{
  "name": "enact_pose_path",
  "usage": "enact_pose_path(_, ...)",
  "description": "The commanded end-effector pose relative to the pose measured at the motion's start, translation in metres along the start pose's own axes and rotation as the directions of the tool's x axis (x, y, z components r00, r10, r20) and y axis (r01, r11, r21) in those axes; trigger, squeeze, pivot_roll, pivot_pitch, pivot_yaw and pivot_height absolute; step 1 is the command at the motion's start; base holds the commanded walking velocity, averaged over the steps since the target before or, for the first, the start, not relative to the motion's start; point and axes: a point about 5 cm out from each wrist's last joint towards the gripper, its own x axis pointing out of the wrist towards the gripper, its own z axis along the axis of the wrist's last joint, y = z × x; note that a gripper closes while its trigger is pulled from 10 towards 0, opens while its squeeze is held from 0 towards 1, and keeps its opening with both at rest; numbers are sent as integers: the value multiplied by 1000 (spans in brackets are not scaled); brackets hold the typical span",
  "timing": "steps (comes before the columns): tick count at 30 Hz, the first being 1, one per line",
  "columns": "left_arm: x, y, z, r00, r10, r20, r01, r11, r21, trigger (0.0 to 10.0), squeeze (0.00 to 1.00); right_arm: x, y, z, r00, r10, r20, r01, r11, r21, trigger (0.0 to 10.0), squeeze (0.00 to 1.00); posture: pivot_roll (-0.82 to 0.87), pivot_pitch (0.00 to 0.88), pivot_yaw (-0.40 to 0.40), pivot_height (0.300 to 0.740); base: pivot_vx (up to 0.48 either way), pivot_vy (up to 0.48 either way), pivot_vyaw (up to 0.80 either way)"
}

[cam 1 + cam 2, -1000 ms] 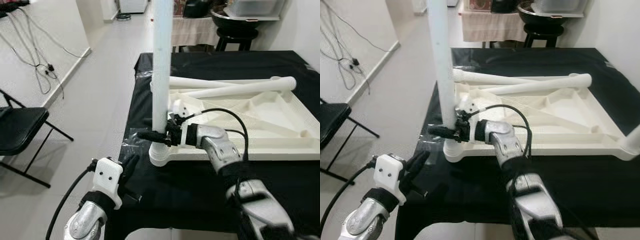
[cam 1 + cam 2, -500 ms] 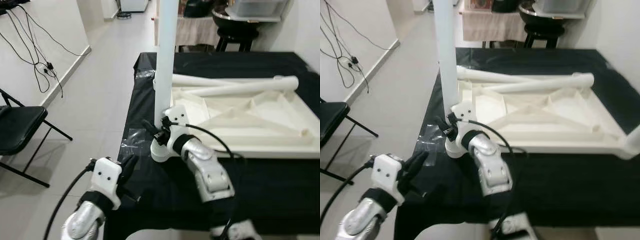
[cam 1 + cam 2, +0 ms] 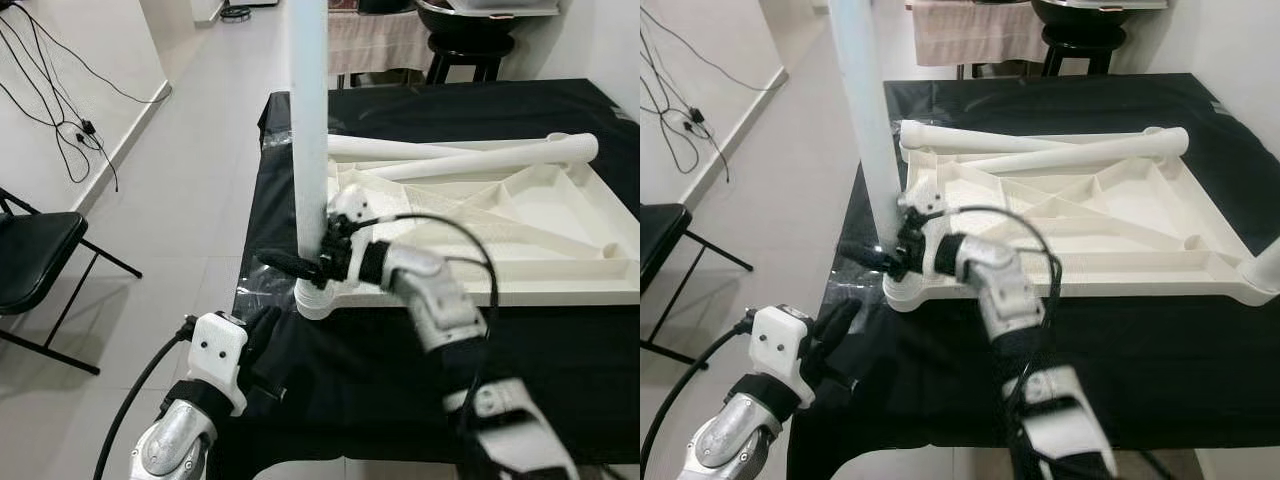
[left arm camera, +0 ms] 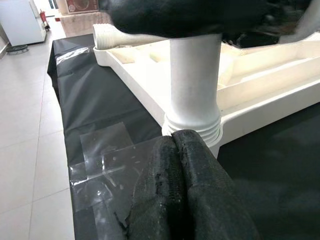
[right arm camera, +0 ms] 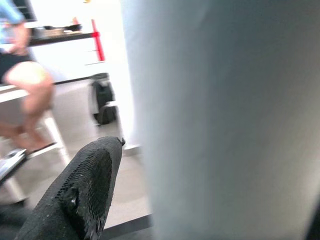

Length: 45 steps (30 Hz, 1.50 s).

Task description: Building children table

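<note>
The white children's table top (image 3: 560,292) lies upside down on a black-clothed table. One white leg (image 3: 308,150) stands upright in its front-left corner socket (image 3: 315,298). My right gripper (image 3: 300,266) is open around this leg just above the socket, its black fingers pointing left. The right wrist view shows the leg (image 5: 225,120) close up beside one finger (image 5: 85,190). My left gripper (image 3: 265,335) hovers low at the table's front-left edge, fingers (image 4: 185,190) pressed together and empty, a little short of the leg's base (image 4: 194,85). Two loose legs (image 3: 480,160) lie across the top's far side.
Clear tape (image 4: 105,155) patches the black cloth (image 3: 340,370) by the corner. A black folding chair (image 3: 30,260) stands on the floor to the left, with cables (image 3: 60,120) by the wall. A dark stool (image 3: 470,50) stands behind the table. A seated person (image 5: 25,85) is across the room.
My right forearm has swung round while its gripper is open around the leg near the socket. The left gripper has hardly moved. The head camera has shifted a little.
</note>
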Motion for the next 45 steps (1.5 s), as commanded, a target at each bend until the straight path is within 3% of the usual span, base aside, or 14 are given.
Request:
enact_pose_path(1,-1,0,-6,1000,2,-27,-2,1000,-3,10000,0,3,2,-9,988,150,-37,-149,988,30,10000,0,56,82,8,740,0,0,0)
enact_pose_path(5,-1,-1,-7,1000,1,-28,-1,1000,-3,10000,0,2,-1,-11,977,204,-53,-201,978,57,9294,0,58,80,8,740,0,0,0)
enact_pose_path(6,-1,-1,-7,1000,1,-28,-1,1000,-3,10000,0,2,-3,-13,977,206,-51,-202,976,79,0,0,61,78,8,740,0,0,0)
enact_pose_path(21,-3,-2,-4,1000,-2,-26,2,1000,-6,10000,0,-29,-8,-42,993,-6,-119,17,995,97,0,0,52,107,9,740,0,0,0)
enact_pose_path(22,-4,-2,-5,1000,-2,-27,2,1000,-4,10000,0,-28,-1,-55,967,-176,-182,198,974,108,0,0,54,108,6,740,0,0,0)
enact_pose_path(24,-5,-1,-4,1000,-3,-28,3,1000,-1,10000,0,-42,22,-76,737,-600,-310,662,734,153,0,0,71,122,2,740,0,0,0)
enact_pose_path(26,-5,-1,-4,1000,-3,-28,3,1000,-1,10000,0,-42,22,-76,737,-600,-310,662,734,153,0,0,71,122,2,740,0,0,0)
enact_pose_path(27,-5,0,-4,1000,-3,-29,3,1000,0,10000,0,-51,29,-81,634,-687,-354,764,626,153,0,0,71,122,2,740,0,0,0)
enact_pose_path(35,-5,2,-5,999,-7,-34,7,1000,11,10000,0,-36,9,-68,731,-621,-281,667,737,108,0,0,65,106,18,740,0,0,0)
enact_pose_path(36,-4,3,-5,999,-4,-34,4,1000,13,10000,0,-36,7,-67,732,-623,-277,665,741,89,7333,0,67,103,15,740,0,0,0)
enact_pose_path(38,-4,3,-5,999,-4,-34,4,1000,13,10000,0,-36,7,-67,732,-623,-277,665,741,89,7333,0,67,103,15,740,0,0,0)
enact_pose_path(39,-3,3,-5,999,-1,-33,1,1000,14,10000,0,-32,8,-64,767,-592,-248,631,767,119,10000,949,64,101,15,740,0,0,0)
enact_pose_path(43,-2,3,-5,999,-2,-32,2,1000,12,10000,0,-24,16,-54,848,-499,-179,526,832,175,10000,1000,61,97,14,740,0,0,0)
enact_pose_path(45,0,1,-5,1000,-6,-31,6,1000,5,10000,0,-21,19,-41,944,-327,-45,328,918,222,10000,1000,60,92,16,740,0,0,0)
